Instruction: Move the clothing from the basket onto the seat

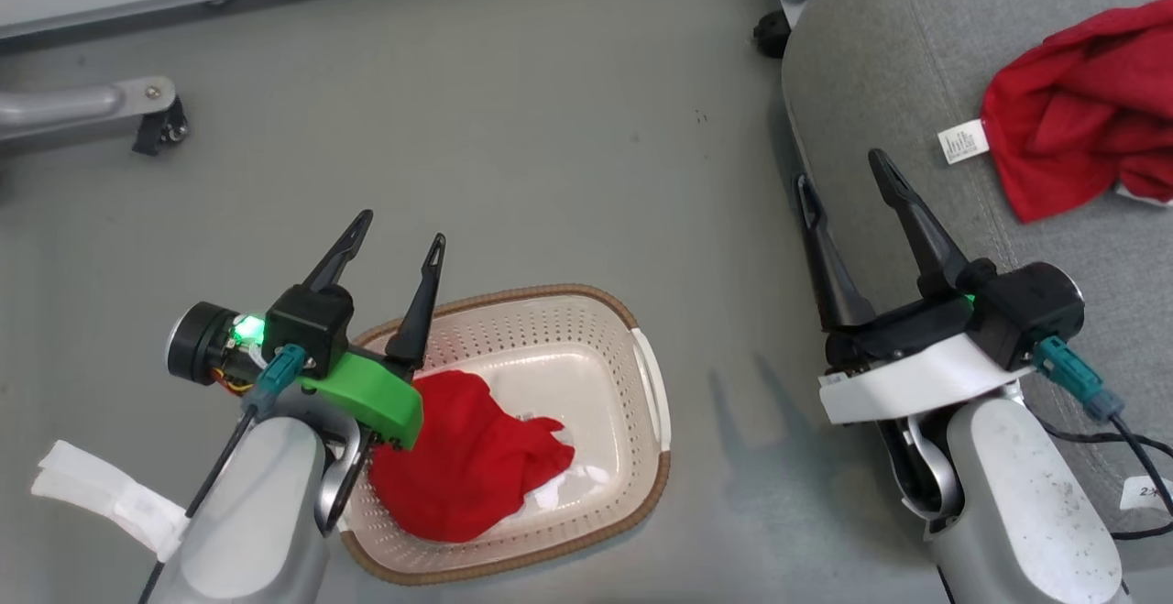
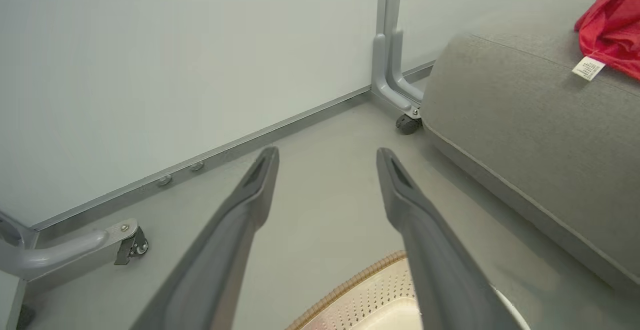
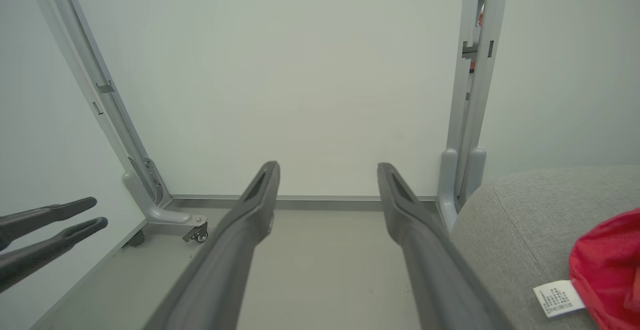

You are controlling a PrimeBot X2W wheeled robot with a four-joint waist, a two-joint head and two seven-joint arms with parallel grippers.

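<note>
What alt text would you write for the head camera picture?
One red garment lies in a cream perforated laundry basket on the grey floor; a second red garment lies on the grey seat at right. Both arms' jaws are open and empty.

Lab-like test area with domestic props: plain pale partition panels (image 3: 300,94) on grey metal frames (image 3: 470,119) with small caster wheels (image 2: 407,123) enclose a smooth grey floor (image 1: 504,155). On it stand a light grey upholstered seat cushion (image 1: 898,63) and a cream perforated plastic laundry basket (image 1: 550,329).

Red garment (image 1: 463,462) crumpled in basket (image 1: 568,347); second garment (image 1: 1081,118) (tag showing) on seat (image 1: 880,63).
</note>
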